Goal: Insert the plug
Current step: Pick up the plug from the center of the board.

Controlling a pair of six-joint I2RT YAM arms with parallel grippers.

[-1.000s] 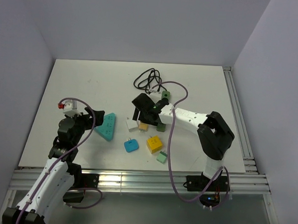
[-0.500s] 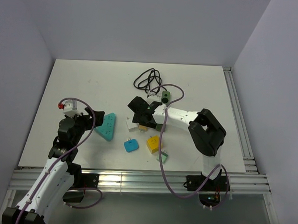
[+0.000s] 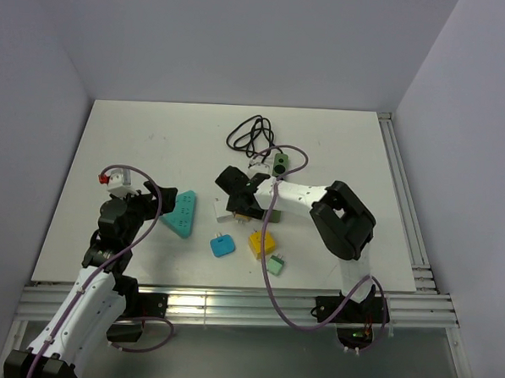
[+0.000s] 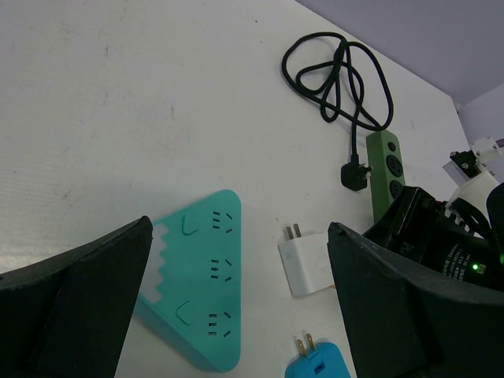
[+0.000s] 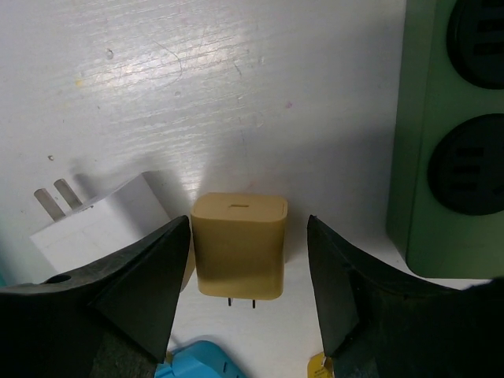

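Note:
A tan plug [image 5: 240,244] lies on the white table, prongs pointing toward the blue plug [image 5: 197,364]. My right gripper [image 5: 248,276] is open and straddles it: the left finger nearly touches its side, and a gap shows at the right finger. A teal triangular power strip [image 4: 209,291] lies under my left gripper [image 4: 240,236], which hangs wide open and holds nothing. From above, the right gripper [image 3: 239,207] sits mid-table and the left gripper [image 3: 154,202] beside the teal strip [image 3: 182,213].
A white plug [image 5: 102,224] lies just left of the tan one and a green power strip [image 5: 453,134] just right. Its black cable [image 3: 251,136] coils behind. A blue plug [image 3: 222,246], yellow plug [image 3: 261,243] and small green plug [image 3: 277,260] lie nearer.
My right gripper has lowered over the tan plug, with its jaws narrowing. The left arm has not moved.

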